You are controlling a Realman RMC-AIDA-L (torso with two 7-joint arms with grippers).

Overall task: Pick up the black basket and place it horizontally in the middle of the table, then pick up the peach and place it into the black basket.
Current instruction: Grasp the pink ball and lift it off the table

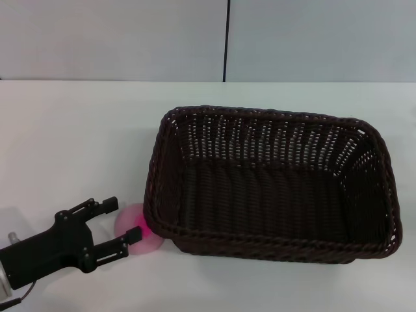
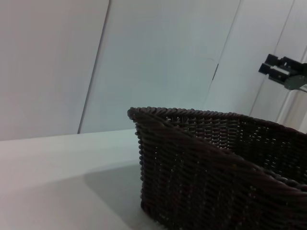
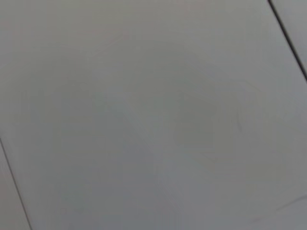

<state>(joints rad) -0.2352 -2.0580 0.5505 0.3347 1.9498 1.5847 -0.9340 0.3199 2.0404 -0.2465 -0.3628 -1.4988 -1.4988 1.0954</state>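
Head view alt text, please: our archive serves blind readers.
The left gripper, fingers open, reaches from the near left to straddle the pink peach, which sits on the white table against the near-left corner of the black basket. The basket lies lengthwise across the table and holds nothing.

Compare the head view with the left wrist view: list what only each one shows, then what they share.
Only the head view: the peach on the table beside the black basket's near-left corner, the left gripper open with its fingers on either side of the peach, and the basket's empty inside.
Only the left wrist view: another gripper raised high beyond the basket, apparently the right one.
Both: the black basket standing on the white table, and the grey wall panels behind.
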